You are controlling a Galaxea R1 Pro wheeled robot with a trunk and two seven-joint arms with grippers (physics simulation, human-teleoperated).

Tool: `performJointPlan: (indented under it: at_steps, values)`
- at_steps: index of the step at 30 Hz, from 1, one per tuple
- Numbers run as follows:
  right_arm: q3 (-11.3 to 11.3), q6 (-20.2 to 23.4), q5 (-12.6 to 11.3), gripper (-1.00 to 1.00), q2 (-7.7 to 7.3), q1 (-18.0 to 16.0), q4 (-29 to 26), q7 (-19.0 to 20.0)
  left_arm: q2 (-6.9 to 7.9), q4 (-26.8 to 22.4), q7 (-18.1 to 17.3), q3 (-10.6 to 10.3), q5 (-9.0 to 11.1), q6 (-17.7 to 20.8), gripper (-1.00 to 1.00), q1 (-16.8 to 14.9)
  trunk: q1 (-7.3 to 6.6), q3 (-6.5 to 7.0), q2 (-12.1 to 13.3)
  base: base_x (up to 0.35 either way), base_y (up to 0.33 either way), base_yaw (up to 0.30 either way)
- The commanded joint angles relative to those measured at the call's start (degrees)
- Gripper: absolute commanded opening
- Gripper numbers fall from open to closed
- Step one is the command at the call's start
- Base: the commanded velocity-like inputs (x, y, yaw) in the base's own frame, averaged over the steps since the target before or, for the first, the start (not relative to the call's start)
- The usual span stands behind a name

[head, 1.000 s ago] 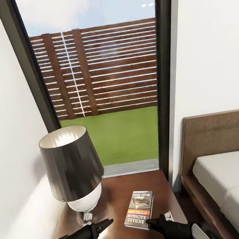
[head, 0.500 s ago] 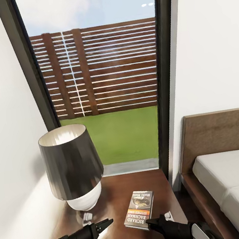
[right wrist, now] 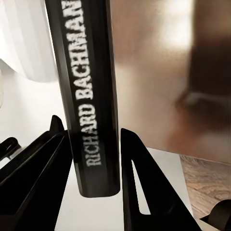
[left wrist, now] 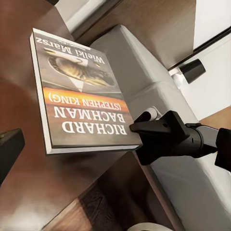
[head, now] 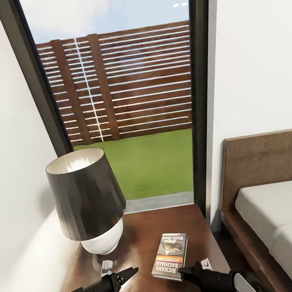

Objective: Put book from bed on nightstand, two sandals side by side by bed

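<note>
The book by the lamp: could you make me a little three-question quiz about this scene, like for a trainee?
1. True or false: the book lies flat on the bed.
2. Which claw is at the book's near corner? A) left claw B) right claw
3. Fill in: left of the book, on the nightstand, stands a ____ with a dark shade.

Key
1. False. It is held up over the nightstand, cover up, with the bed off to the right.
2. B. The right wrist view shows the book's spine between the right claw's fingers, which are closed on it; the left claw hangs apart from the book, fingers wide apart.
3. Lamp.
</note>
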Motion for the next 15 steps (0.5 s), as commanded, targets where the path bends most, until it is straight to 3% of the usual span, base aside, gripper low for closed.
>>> performJointPlan:
  at_steps: [1,7,15]
  values:
    - [-0.33,0.28,0.08,-1.00,0.04,-0.03,-0.02,0.09,0.00,0.01,-0.20,0.10,0.08,0.60,1.00,-0.03,-0.01,-0.06,-0.02,0.000,0.000,0.000]
    - [-0.33,0.28,0.10,-1.00,0.05,-0.03,-0.02,0.09,0.00,0.00,-0.20,0.17,0.13,0.68,1.00,-0.03,-0.01,-0.06,-0.02,0.128,0.000,0.000]
    - [-0.33,0.28,0.10,-1.00,0.09,-0.03,0.00,0.09,0.00,0.01,-0.20,0.22,0.17,0.67,1.00,-0.03,-0.01,-0.06,-0.02,0.022,0.000,0.000]
